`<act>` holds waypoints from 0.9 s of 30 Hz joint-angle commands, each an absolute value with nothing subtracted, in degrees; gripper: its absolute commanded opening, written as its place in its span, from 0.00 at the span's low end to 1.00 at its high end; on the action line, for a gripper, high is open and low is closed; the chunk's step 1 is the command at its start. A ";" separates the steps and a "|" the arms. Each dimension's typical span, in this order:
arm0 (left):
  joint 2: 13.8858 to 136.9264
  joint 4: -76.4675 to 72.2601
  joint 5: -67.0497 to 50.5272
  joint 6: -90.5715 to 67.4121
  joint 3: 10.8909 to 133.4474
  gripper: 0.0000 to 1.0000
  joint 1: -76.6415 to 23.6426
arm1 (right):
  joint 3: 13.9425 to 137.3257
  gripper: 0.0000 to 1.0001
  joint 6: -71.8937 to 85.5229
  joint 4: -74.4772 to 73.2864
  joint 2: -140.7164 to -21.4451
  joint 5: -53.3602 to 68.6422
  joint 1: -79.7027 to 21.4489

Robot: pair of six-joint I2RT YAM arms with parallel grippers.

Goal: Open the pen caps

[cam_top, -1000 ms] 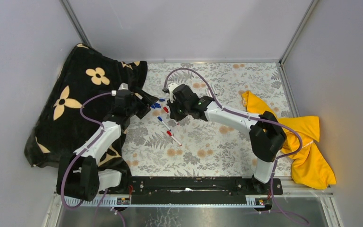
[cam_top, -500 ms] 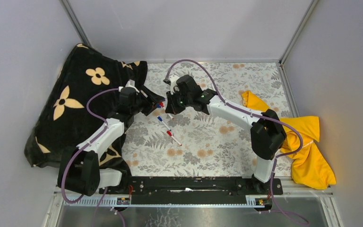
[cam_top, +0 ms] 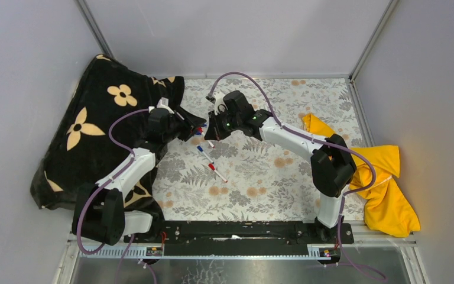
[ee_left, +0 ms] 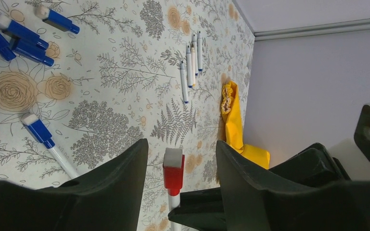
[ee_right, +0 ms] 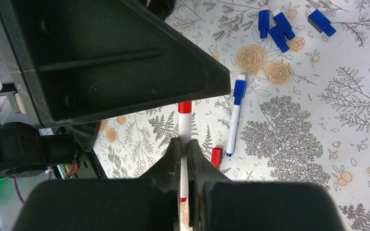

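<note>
A white pen [ee_right: 184,126] is held off the table by its barrel in my shut right gripper [ee_right: 184,144]. Its red pen cap [ee_left: 173,172], white at the end, points up between the open jaws of my left gripper [ee_left: 180,147], with a gap on both sides. In the top view the left gripper [cam_top: 196,128] and right gripper [cam_top: 210,131] meet tip to tip at mid table. Several loose blue caps [ee_left: 21,41] lie on the mat. A red-capped pen lies beside a blue-capped pen [ee_right: 235,115].
A black cloth with tan flowers [cam_top: 94,130] is heaped at the left. A yellow cloth [cam_top: 384,177] lies at the right edge. Several more pens [ee_left: 190,62] lie in a row farther off. Two pens [cam_top: 210,161] lie just in front of the grippers.
The right gripper has lifted the pen back and to the left. The left gripper has come in to meet it, and its jaws have narrowed around the red cap.
</note>
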State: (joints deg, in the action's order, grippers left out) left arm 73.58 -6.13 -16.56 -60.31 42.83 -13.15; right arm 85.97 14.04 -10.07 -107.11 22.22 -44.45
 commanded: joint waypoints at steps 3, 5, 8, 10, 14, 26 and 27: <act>73.65 -11.33 -18.24 -61.92 43.16 0.57 -13.62 | 86.64 0.00 16.13 -6.17 -107.00 27.01 -43.18; 73.66 -11.95 -18.49 -62.22 43.07 0.55 -13.69 | 86.38 0.00 16.33 -5.86 -107.07 27.40 -43.07; 73.53 -12.04 -18.64 -62.34 43.15 0.50 -13.77 | 85.90 0.00 16.64 -5.39 -107.02 27.72 -42.85; 73.43 -12.04 -18.75 -62.31 43.11 0.45 -13.86 | 85.60 0.00 16.93 -4.94 -106.97 27.94 -42.67; 73.04 -12.04 -18.66 -62.27 42.90 0.38 -13.89 | 85.26 0.00 17.07 -4.69 -107.06 28.04 -42.30; 72.71 -11.36 -18.01 -61.11 42.58 0.08 -14.04 | 83.86 0.00 17.02 -4.27 -105.78 27.04 -41.01; 72.64 -11.09 -17.73 -61.02 42.67 0.04 -14.06 | 83.79 0.00 16.83 -4.39 -105.60 26.73 -40.96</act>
